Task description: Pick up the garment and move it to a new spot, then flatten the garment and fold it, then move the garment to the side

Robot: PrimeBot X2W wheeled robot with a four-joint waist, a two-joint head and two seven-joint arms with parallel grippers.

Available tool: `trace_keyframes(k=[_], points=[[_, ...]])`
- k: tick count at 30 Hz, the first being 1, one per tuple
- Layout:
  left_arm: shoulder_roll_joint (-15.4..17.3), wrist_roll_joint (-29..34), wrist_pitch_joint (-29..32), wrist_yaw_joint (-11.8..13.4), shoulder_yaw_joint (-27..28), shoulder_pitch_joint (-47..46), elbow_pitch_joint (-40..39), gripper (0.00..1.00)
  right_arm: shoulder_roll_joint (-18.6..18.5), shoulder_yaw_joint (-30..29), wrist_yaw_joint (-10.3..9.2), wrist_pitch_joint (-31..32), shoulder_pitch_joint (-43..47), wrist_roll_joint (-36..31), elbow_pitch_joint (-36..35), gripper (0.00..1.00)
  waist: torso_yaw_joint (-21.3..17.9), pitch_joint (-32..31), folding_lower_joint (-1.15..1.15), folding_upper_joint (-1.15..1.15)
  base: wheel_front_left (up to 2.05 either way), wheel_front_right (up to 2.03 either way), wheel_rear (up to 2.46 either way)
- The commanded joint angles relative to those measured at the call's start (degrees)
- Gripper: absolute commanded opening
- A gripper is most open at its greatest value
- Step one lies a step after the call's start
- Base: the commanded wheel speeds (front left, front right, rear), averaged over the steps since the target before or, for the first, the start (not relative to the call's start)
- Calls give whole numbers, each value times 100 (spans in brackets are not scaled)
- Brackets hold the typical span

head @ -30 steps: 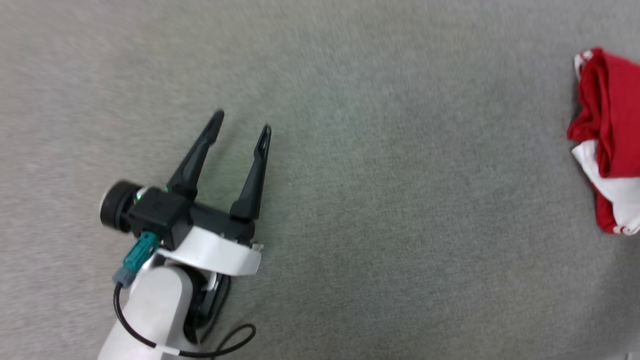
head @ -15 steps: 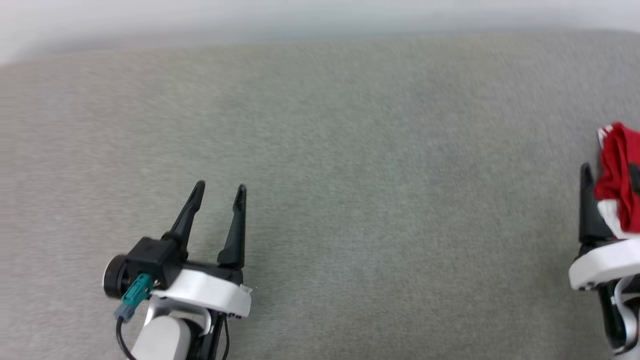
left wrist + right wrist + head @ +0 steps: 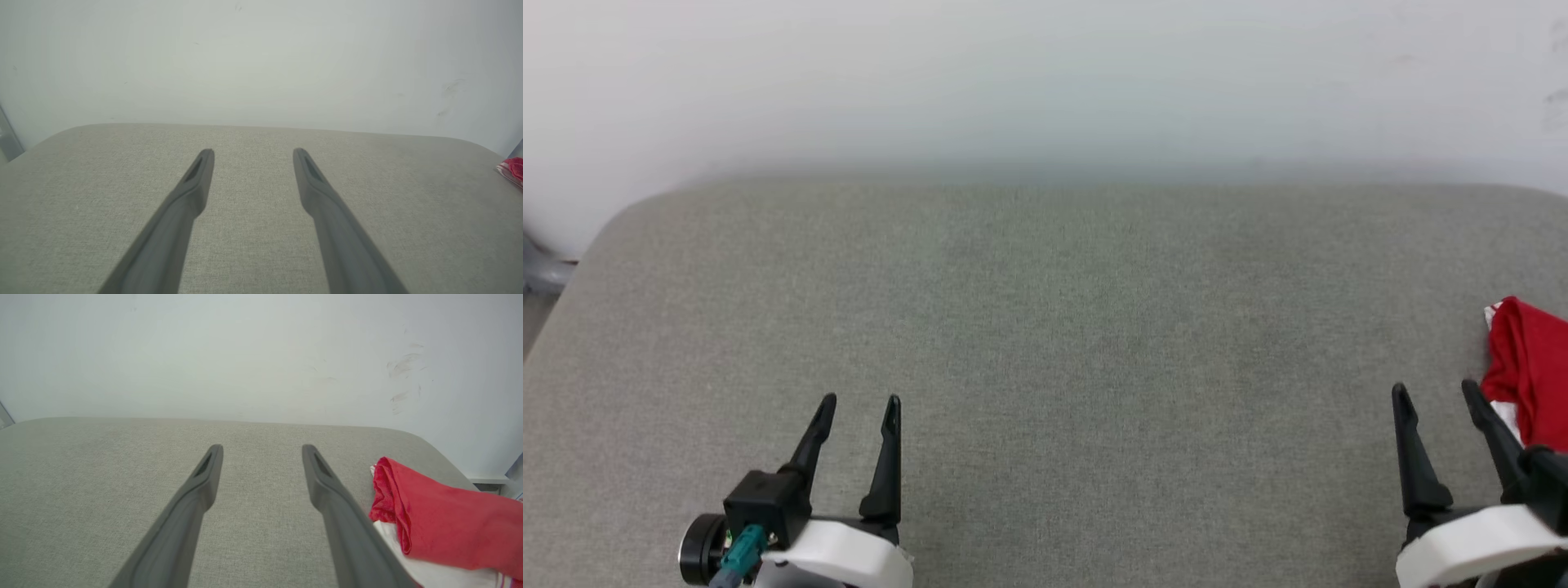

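Head cam's been tilting up: right gripper (image 3: 1434, 389) now showing just beside garment (image 3: 1531, 367) at right edge, left gripper (image 3: 860, 400) sitting well apart. Both gaping wide, empty. Garment's prob. lying aside already.

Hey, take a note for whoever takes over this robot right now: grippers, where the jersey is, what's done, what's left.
Left gripper: open, empty, over the grey cushion.
Right gripper: open, empty, close beside the garment.
The garment: bunched red over white at the cushion's right edge, outside the right gripper's fingers, not held.
Done: it lies off to the side in a compact bundle; I cannot tell whether that is a proper fold.
Left: check the fold; if only crumpled, pick up, flatten, fold, set aside.
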Motion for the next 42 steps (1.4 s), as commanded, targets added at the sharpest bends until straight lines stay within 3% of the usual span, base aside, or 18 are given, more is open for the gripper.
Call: trace_keyframes(k=[1, 9, 25, 26, 30, 42], points=[[16, 41, -13, 9, -19, 141, 32, 100, 47, 26, -7, 59, 213, 62, -150, 100, -37, -218, 1, 0, 0, 0, 0], [23, -5, -13, 30, -53, 361, 47, 100, 112, 131, -6, 226, 632, 157, -486, 100, -165, -339, 1, 0, 0, 0, 0], [25, -49, -14, 37, -109, 207, 164, 100, 113, 176, -6, 159, 493, 316, -366, 100, -147, -365, 1, 0, 0, 0, 0], [16, -22, 0, 15, -113, 254, 158, 0, 91, 173, -1, 186, 539, 296, -369, 0, -146, -366, 1, 0, 0, 0, 0], [-10, -107, 22, -3, -104, 288, 233, 0, 92, 193, -1, 180, 552, 381, -258, 0, -144, -365, 1, 0, 0, 0, 0], [-117, -1338, 367, -150, 188, 145, 336, 0, 56, 223, -2, 245, 295, 1808, 103, 0, -146, -353, 1, 0, 0, 0, 0]])
